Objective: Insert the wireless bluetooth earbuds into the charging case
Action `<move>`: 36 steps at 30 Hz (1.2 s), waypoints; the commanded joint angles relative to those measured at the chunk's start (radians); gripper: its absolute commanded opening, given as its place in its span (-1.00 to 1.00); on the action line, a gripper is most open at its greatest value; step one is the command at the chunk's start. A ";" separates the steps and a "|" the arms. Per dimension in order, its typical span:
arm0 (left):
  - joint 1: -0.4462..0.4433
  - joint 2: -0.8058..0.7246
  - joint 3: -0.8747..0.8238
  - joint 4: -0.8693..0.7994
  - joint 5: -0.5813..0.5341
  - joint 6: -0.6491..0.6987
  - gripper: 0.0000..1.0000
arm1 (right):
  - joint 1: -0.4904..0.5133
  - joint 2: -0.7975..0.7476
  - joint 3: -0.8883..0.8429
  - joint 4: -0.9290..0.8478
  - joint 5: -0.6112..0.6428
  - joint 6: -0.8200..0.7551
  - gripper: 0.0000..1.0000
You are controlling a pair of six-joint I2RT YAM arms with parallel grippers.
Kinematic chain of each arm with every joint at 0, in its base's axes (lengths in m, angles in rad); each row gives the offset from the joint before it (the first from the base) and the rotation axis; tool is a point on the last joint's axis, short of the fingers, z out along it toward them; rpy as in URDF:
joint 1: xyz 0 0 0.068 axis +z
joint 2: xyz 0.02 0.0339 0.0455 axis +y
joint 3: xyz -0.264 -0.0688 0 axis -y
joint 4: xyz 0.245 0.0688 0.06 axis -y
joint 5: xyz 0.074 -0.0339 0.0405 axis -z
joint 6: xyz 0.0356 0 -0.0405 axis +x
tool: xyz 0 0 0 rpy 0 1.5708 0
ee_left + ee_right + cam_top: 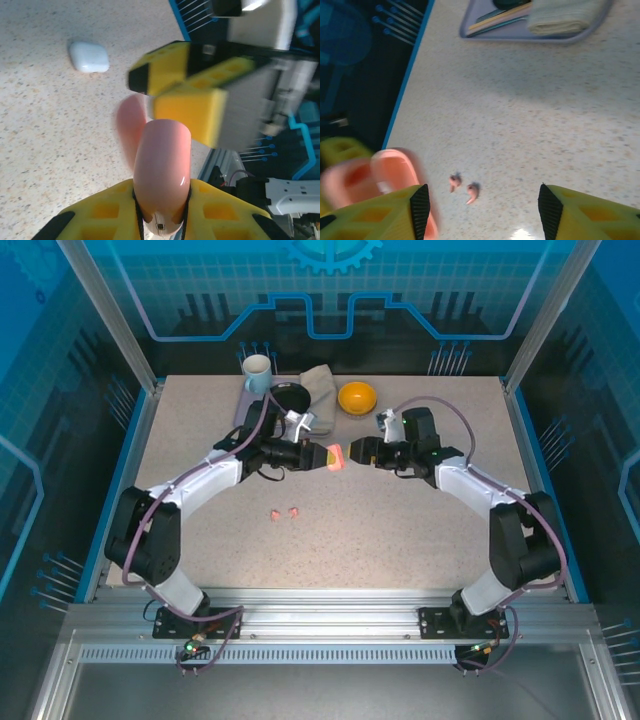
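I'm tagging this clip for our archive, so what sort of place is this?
Probably a robot lab test cell, not a home: the left arm and right arm are bolted to an aluminium rail at a speckled table, walled by blue panels printed with circuit patterns.

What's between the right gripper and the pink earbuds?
Nothing visible. The pink earbuds lie on bare table ahead of the open right gripper; the pink case, held by the left gripper, is off to one side.
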 commanded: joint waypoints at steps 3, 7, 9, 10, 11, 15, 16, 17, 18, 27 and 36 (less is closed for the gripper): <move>0.016 -0.084 0.027 0.011 0.062 0.042 -1.00 | -0.054 -0.014 -0.068 0.039 -0.010 0.045 0.21; 0.028 -0.082 0.023 0.015 0.079 0.044 -1.00 | -0.053 -0.096 -0.087 0.064 -0.079 0.058 0.21; 0.032 -0.081 0.024 0.022 0.091 0.045 -1.00 | -0.053 -0.136 -0.092 0.080 -0.127 0.057 0.21; 0.033 -0.078 0.025 0.024 0.099 0.044 -1.00 | -0.053 -0.151 -0.091 0.089 -0.149 0.056 0.21; 0.034 -0.074 0.030 0.025 0.105 0.043 -1.00 | -0.053 -0.167 -0.089 0.096 -0.173 0.054 0.19; 0.036 -0.063 0.045 0.031 0.123 0.036 -1.00 | -0.044 -0.195 -0.074 0.135 -0.245 0.061 0.13; 0.035 -0.061 0.047 0.035 0.125 0.033 -1.00 | -0.038 -0.193 -0.065 0.134 -0.250 0.063 0.11; 0.035 -0.061 0.049 0.043 0.126 0.028 -1.00 | -0.029 -0.189 -0.056 0.134 -0.253 0.063 0.07; 0.034 -0.061 0.050 0.050 0.127 0.022 -1.00 | -0.020 -0.184 -0.047 0.133 -0.255 0.062 0.03; 0.034 -0.058 0.054 0.096 0.125 -0.016 -1.00 | 0.042 -0.131 -0.011 0.135 -0.239 0.062 -0.14; 0.034 -0.051 0.063 0.114 0.139 -0.030 -1.00 | 0.043 -0.093 -0.007 0.155 -0.216 0.074 -0.25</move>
